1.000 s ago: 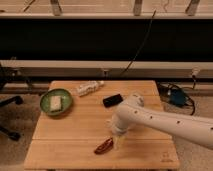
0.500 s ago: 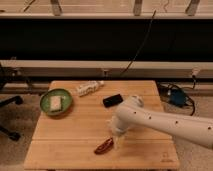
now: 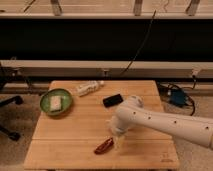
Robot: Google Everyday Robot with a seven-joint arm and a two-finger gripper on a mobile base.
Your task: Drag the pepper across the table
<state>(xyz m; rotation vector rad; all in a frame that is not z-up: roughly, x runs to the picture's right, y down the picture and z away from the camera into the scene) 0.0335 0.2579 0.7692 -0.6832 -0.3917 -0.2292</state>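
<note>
The pepper [image 3: 103, 146], small, dark red-brown and tapered, lies near the front edge of the light wood table [image 3: 75, 135], a little right of the middle. My white arm reaches in from the right and bends down to it. The gripper [image 3: 117, 142] points down at the tabletop right beside the pepper's right end, open and not holding the pepper. Whether a finger touches the pepper cannot be told.
A black phone [image 3: 113, 100] lies behind the arm near the table's middle. A green bowl [image 3: 56, 101] with a pale block in it sits at the left. A white bottle [image 3: 89, 88] lies at the back edge. A blue object [image 3: 177, 97] sits off the table's right side.
</note>
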